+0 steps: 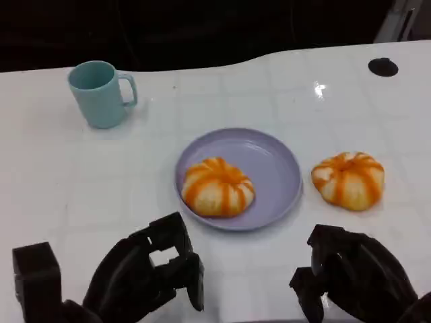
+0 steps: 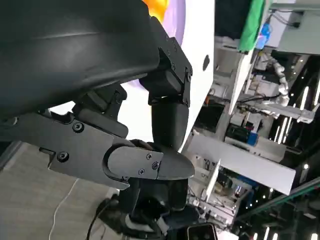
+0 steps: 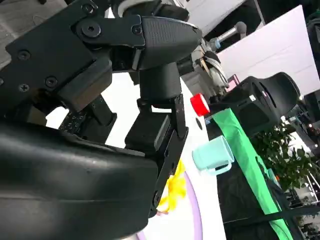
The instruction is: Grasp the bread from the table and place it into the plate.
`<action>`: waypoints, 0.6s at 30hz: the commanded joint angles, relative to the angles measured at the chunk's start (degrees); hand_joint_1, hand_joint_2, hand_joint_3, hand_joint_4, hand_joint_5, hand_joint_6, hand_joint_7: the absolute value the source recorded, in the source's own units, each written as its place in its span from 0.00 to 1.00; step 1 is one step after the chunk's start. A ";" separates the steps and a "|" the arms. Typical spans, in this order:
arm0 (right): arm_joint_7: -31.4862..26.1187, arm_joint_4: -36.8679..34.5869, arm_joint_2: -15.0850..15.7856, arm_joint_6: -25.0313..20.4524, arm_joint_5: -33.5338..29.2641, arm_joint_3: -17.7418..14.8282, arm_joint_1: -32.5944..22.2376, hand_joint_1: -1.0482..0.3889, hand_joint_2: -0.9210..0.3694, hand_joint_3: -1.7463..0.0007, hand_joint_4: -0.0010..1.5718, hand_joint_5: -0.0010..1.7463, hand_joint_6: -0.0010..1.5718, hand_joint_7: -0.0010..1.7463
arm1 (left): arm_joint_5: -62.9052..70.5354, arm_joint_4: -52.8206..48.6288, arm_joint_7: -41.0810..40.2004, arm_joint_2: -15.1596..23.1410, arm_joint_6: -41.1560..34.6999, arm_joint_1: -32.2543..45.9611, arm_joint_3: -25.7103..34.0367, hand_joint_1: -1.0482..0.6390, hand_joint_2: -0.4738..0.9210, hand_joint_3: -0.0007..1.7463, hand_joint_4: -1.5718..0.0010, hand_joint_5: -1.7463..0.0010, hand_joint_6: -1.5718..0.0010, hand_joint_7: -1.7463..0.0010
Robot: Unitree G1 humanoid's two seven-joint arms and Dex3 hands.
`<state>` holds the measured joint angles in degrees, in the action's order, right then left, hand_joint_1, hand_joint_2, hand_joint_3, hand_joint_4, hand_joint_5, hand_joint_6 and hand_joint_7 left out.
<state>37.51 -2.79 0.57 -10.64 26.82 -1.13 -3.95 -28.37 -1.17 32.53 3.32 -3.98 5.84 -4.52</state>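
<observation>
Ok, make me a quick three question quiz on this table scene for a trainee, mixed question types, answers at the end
1. True or false: one bread already lies in the purple plate.
2. Which stands at the table's far left? A) mug B) bowl C) bottle
3. Fill in: the other bread lies on the table nearer the robot's ____ hand.

Key: 1 true; 2 A; 3 right. The right hand and left hand both hold nothing.
</observation>
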 commanded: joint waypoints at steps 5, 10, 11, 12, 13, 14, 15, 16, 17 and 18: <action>0.34 -0.07 1.02 -0.09 0.73 -0.43 0.10 0.09 0.29 0.59 0.78 0.87 0.69 0.75 | -1.07 -1.09 2.06 -0.88 -1.75 1.31 1.03 0.24 1.00 0.15 0.47 0.00 0.61 0.00; -0.01 -0.21 1.12 0.04 0.29 -0.41 0.20 0.08 0.28 0.59 0.78 0.87 0.69 0.76 | -1.06 -2.08 3.43 -1.23 -2.05 1.05 1.59 0.23 1.00 0.15 0.46 0.00 0.61 0.00; -0.10 -0.36 1.11 0.18 0.12 -0.40 0.27 0.08 0.28 0.59 0.78 0.87 0.69 0.76 | -0.91 -2.51 3.90 -1.32 -1.53 0.93 1.72 0.23 1.00 0.15 0.46 0.00 0.61 0.00; -0.06 -0.59 1.06 0.36 0.06 -0.42 0.33 0.08 0.28 0.59 0.78 0.87 0.69 0.76 | -0.75 -2.81 4.18 -1.41 -1.14 0.88 1.83 0.22 1.00 0.15 0.46 0.00 0.61 0.00; 0.04 -0.83 0.97 0.50 0.10 -0.45 0.39 0.08 0.28 0.60 0.77 0.87 0.69 0.76 | -0.66 -3.04 4.38 -1.52 -0.92 0.87 1.96 0.22 1.00 0.16 0.46 0.00 0.61 0.00; 0.17 -1.05 0.88 0.59 0.22 -0.51 0.45 0.08 0.28 0.60 0.77 0.88 0.68 0.76 | -0.64 -3.20 4.55 -1.65 -0.85 0.88 2.09 0.22 1.00 0.16 0.46 0.00 0.61 0.00; 0.38 -1.39 0.73 0.68 0.45 -0.58 0.58 0.08 0.28 0.60 0.77 0.88 0.68 0.77 | -0.68 -3.42 4.79 -1.76 -0.78 0.89 2.21 0.22 1.00 0.16 0.46 0.00 0.61 0.00; 0.52 -1.75 0.56 0.79 0.65 -0.64 0.76 0.08 0.28 0.60 0.77 0.88 0.68 0.77 | -0.69 -3.71 5.12 -1.85 -0.58 0.84 2.34 0.21 1.00 0.16 0.46 0.00 0.61 0.00; 0.71 -2.20 0.40 0.93 0.83 -0.70 1.02 0.08 0.28 0.60 0.77 0.88 0.68 0.76 | -0.68 -3.96 5.53 -1.91 -0.35 0.79 2.48 0.21 1.00 0.16 0.46 0.00 0.61 0.00; 0.71 -2.50 0.28 1.06 0.79 -0.69 1.22 0.08 0.28 0.61 0.77 0.87 0.69 0.76 | -0.65 -4.20 6.01 -1.87 -0.11 0.70 2.66 0.21 1.00 0.16 0.46 0.00 0.62 0.00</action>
<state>37.79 -4.30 0.70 -10.34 26.88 -1.36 -3.44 -28.63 -4.40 36.93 1.12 -5.45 6.83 -2.60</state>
